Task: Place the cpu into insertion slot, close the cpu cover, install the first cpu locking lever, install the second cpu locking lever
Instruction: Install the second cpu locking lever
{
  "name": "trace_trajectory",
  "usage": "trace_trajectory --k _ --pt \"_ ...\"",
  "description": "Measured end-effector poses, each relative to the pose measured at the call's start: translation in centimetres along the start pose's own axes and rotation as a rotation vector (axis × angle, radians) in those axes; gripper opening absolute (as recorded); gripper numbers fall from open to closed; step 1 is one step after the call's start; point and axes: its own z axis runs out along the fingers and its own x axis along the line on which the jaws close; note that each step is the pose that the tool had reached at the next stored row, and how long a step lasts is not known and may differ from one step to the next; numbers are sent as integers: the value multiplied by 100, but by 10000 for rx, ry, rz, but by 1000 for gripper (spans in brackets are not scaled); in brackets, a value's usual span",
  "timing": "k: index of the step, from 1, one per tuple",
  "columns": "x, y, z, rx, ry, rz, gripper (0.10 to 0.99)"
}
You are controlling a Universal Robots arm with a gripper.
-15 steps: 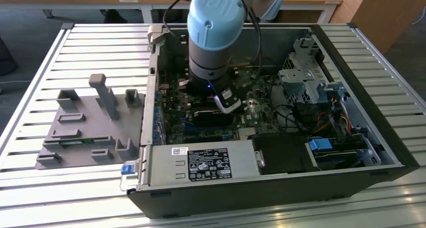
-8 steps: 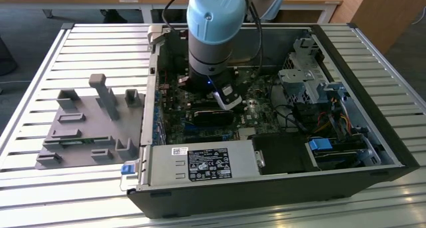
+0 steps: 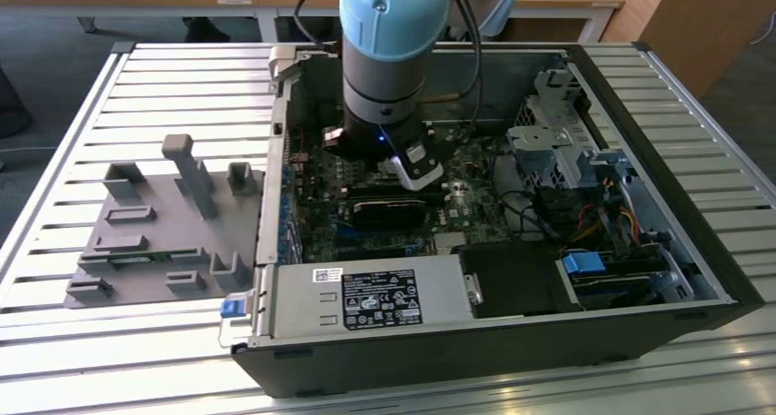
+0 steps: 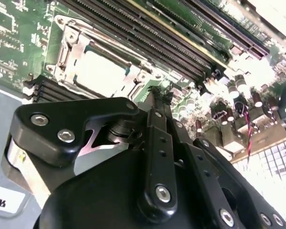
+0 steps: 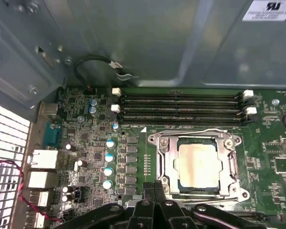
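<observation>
Green motherboard (image 5: 190, 114), cpu (image 5: 199, 164) under cpu cover (image 5: 164, 157), hand (image 5: 155, 188) fingertips pressed together

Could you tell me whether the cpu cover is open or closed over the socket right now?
Closed. In both wrist views the cpu cover lies flat around the cpu, whose pale face shows through its cut-out. The gripper is beside it, fingers together.

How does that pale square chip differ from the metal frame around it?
The cpu is a solid, pale, plain square; the cpu cover is a shiny silvery frame with an open centre. The cpu sits inside; the cover rings it, lying over its edges. Both lie flat on the green board.
</observation>
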Motion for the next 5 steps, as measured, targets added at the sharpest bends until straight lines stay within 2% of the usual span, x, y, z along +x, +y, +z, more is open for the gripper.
trace_trajectory --k 5 --pt "0 5 -12 -3 -1 -1 106"
